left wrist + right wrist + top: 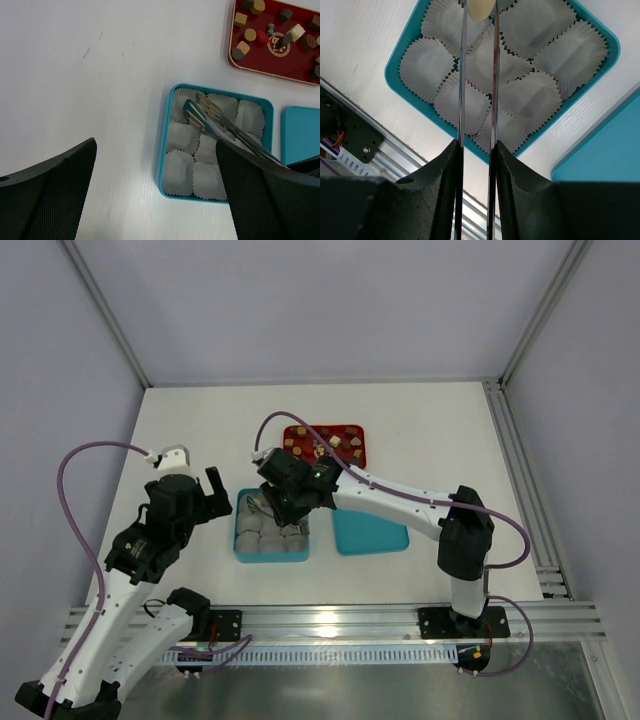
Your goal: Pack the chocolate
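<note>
Chocolate lies in two places. One cream-white piece (480, 7) is pinched between the tips of the metal tongs (493, 75), half cut off at the top edge of my right wrist view. The other pieces (250, 35), brown, tan and white, lie scattered on the red tray (260, 62) farther back on the white table (75, 75).

The pinched piece hangs over the far row of crinkled paper cups (427, 65), which line the teal box (165, 140) three by three. My right gripper (476, 147) is clamped on the tongs, one finger pressing each blade so that the two run nearly parallel. The teal lid (302, 135) lies flat just to the right of the box, apart from it.

My left gripper (156, 150) hovers over the table to the left of the box, fingers spread wide with nothing between them.
</note>
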Robot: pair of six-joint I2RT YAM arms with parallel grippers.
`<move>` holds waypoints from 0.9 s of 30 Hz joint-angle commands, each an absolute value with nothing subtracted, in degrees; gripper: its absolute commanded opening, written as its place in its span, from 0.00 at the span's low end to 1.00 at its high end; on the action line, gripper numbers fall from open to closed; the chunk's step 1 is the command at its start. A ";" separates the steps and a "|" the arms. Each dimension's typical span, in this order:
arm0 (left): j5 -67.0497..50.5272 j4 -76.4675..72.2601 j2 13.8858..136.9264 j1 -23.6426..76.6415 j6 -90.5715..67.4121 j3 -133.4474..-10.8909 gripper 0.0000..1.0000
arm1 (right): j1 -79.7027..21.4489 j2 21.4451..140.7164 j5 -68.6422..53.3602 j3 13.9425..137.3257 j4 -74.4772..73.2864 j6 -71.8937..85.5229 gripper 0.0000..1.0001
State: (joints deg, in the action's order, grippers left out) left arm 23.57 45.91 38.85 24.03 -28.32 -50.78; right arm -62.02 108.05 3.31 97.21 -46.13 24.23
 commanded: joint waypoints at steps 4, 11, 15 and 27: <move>23.73 45.09 38.41 24.17 -28.74 -51.59 1.00 | -62.14 108.37 5.01 100.90 -43.94 24.43 0.38; 23.38 44.91 38.58 24.17 -28.65 -51.59 1.00 | -62.14 108.37 4.92 101.16 -44.21 24.52 0.42; 23.29 44.91 38.58 24.17 -28.74 -51.50 1.00 | -62.14 108.37 4.83 101.34 -44.56 24.35 0.46; 23.29 44.91 38.50 24.17 -28.74 -51.50 1.00 | -59.42 98.37 6.15 100.90 -47.28 23.03 0.46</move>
State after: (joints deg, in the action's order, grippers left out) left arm 23.33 45.89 38.85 24.03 -28.32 -50.76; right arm -61.23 106.13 4.80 98.80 -47.03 23.94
